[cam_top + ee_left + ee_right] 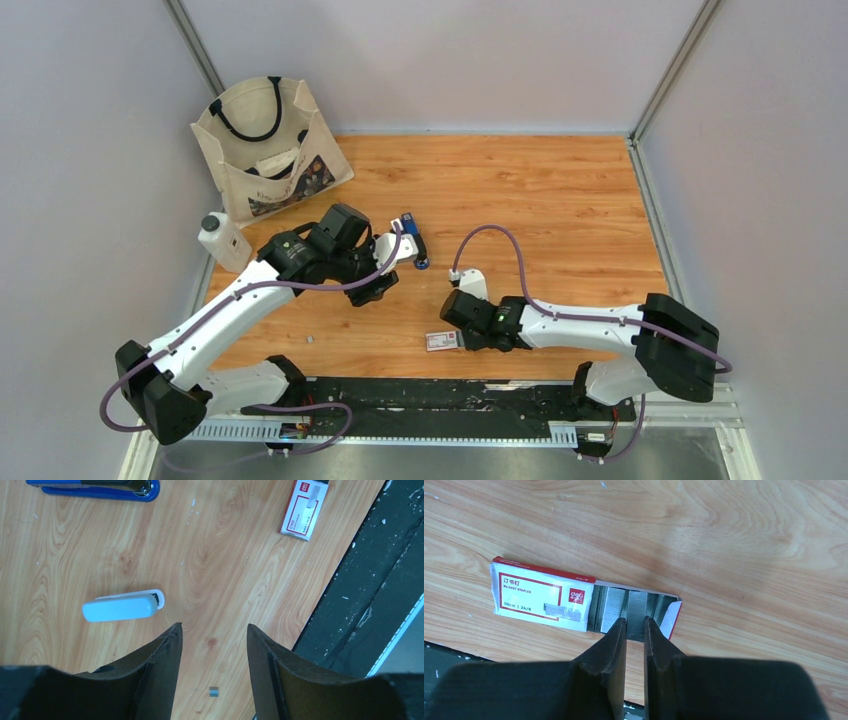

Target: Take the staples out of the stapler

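Note:
A blue stapler [412, 242] lies on the wooden table; it also shows in the left wrist view [100, 489]. A pale blue-white stapler [122, 606] lies just ahead of my left gripper [214, 626], which is open, empty and above the table [378, 290]. A tiny staple piece [213, 692] lies on the wood below its fingers [309, 340]. My right gripper [635, 620] is nearly closed, its tips either side of a strip of staples [637, 605] in the open tray of the red-and-white box [541, 597], near the front edge [442, 341].
A cloth tote bag [270, 150] stands at the back left with a white bottle [225, 242] in front of it. The black rail [450, 395] runs along the near edge. Grey walls enclose the table on three sides.

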Controlling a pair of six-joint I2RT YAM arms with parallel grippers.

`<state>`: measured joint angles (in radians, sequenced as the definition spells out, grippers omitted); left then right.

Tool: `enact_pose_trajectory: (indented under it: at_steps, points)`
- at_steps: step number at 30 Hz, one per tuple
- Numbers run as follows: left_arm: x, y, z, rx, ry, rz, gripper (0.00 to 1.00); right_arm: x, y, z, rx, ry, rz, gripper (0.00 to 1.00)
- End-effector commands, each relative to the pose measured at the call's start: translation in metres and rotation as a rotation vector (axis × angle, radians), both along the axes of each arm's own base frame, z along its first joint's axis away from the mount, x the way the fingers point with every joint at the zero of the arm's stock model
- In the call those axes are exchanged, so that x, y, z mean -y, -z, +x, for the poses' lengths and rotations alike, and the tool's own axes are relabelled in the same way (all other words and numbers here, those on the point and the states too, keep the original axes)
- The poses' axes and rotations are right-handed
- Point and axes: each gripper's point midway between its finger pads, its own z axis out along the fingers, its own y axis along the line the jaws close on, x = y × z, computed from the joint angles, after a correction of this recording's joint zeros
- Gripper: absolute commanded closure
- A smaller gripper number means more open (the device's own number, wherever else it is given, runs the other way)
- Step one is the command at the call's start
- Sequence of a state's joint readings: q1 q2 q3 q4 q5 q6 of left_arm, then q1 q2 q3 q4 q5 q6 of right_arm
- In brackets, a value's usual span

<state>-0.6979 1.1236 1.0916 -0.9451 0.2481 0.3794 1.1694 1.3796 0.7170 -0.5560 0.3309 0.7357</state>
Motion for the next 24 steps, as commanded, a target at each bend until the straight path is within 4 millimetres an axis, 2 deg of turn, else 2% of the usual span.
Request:
enact_pose_trajectory:
  at_steps: [1,3,9,13,18,24]
  points:
    - [0.0,-0.008,0.003,0.035,-0.012,-0.026,0.41,-0.017,-0.013,0.008,0.033,-0.005,0.052,0.86]
    - [-0.001,-0.009,0.003,0.035,-0.012,-0.026,0.41,-0.017,-0.013,0.007,0.032,-0.007,0.05,0.85]
    - [0.0,-0.009,0.002,0.03,-0.015,-0.029,0.41,-0.017,-0.014,0.007,0.031,-0.008,0.054,0.68]
    - [0.0,-0.009,0.002,0.03,-0.018,-0.031,0.41,-0.017,-0.015,0.007,0.033,-0.01,0.055,0.65]
    - [0.0,-0.01,0.002,0.028,-0.023,-0.037,0.41,-0.017,-0.018,0.007,0.04,-0.009,0.064,0.65]
    - [0.001,-0.007,0.001,0.017,-0.025,-0.037,0.41,-0.013,-0.043,0.008,0.09,-0.001,0.164,0.72]
